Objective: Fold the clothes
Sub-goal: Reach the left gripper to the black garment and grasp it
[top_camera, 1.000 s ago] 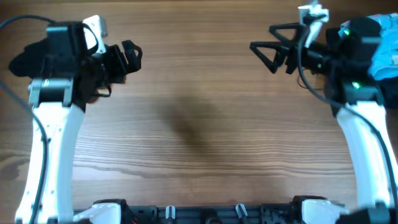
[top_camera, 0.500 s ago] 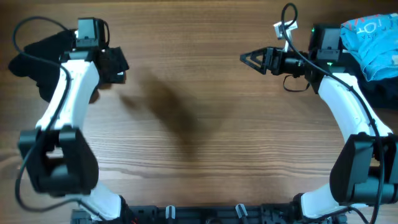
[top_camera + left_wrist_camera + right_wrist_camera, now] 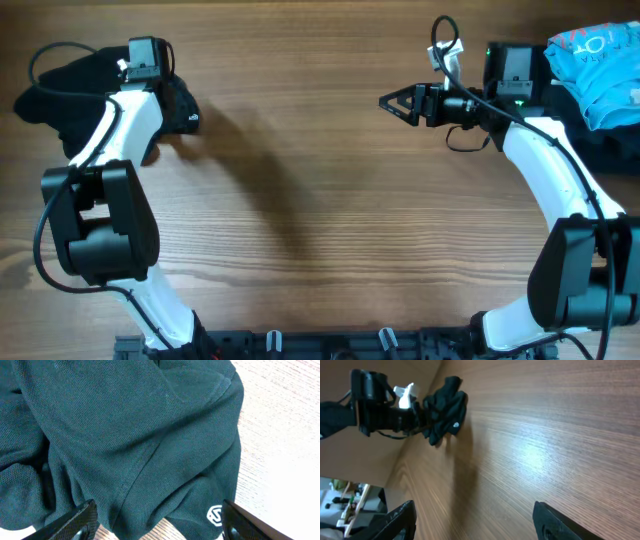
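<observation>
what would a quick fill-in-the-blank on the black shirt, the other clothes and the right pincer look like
1. The black T-shirt lies crumpled at the far ____ corner of the table.
2. The small logo on it is ____ in colour.
3. The right pincer, open over bare wood, holds ____.
4. The light-blue garment lies at the table's far ____ corner.

Missing words: left; white; nothing; right
</observation>
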`<state>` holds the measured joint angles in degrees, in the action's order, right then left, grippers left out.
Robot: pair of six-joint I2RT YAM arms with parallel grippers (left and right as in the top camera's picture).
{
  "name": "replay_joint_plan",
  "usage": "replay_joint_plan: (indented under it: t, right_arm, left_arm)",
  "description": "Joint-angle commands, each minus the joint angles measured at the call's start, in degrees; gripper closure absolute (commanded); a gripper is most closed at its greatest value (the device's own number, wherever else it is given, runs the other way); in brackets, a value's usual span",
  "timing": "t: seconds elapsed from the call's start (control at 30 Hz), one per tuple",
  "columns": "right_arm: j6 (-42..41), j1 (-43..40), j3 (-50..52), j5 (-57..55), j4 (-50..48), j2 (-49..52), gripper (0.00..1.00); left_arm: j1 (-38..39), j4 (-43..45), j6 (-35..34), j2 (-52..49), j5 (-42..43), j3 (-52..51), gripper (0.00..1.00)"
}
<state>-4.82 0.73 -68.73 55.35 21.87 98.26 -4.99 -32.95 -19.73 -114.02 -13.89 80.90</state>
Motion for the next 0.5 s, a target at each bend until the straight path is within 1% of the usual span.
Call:
replay_joint_plan:
  t: [0.0, 0.03, 0.13, 0.17, 0.23, 0.27, 0.3, 0.33, 0.37, 0.4, 0.47]
  right_arm:
    - [1.9, 0.2, -0.2, -3.6, 1.7, 0.3, 0.25]
    - [1.9, 0.2, -0.2, -4.1, 1.9, 0.3, 0.25]
    - [1.9, 0.2, -0.2, -4.5, 1.9, 0.3, 0.26]
    - [1.9, 0.2, -0.2, -4.9, 1.9, 0.3, 0.28]
    - [1.9, 0.2, -0.2, -5.0, 2.0, 0.3, 0.32]
    - [1.9, 0.2, -0.2, -5.2, 2.0, 0.3, 0.34]
    - [1.9, 0.2, -0.2, -5.2, 2.0, 0.3, 0.34]
    - [1.9, 0.2, -0.2, -5.3, 2.0, 0.3, 0.35]
    - [1.9, 0.2, -0.2, -5.6, 2.0, 0.3, 0.35]
    - [1.9, 0.2, -0.2, -6.1, 2.0, 0.3, 0.35]
    - [1.9, 0.2, -0.2, -6.4, 2.0, 0.3, 0.39]
  left_arm:
    - [-0.2, 0.5, -0.7, -1.7, -1.0, 0.9, 0.2]
    - [-0.2, 0.7, -0.7, -2.4, -1.0, 0.9, 0.19]
    - [-0.2, 0.9, -0.7, -4.3, -1.0, 0.9, 0.2]
    - [-0.2, 1.1, -0.6, -4.9, -1.2, 0.9, 0.25]
    - [-0.2, 2.0, -0.7, -5.4, -1.2, 0.9, 0.44]
    - [-0.2, 2.3, -0.7, -5.5, -1.2, 0.9, 0.6]
    - [-0.2, 2.4, -0.7, -5.5, -1.2, 0.9, 0.73]
    - [-0.2, 2.6, -0.7, -5.5, -1.2, 0.9, 0.83]
    - [-0.2, 2.7, -0.7, -5.5, -1.2, 0.9, 0.9]
    - [-0.2, 2.8, -0.7, -5.4, -1.2, 0.9, 0.94]
    - [-0.2, 2.5, -0.7, -4.2, -0.9, 0.9, 0.96]
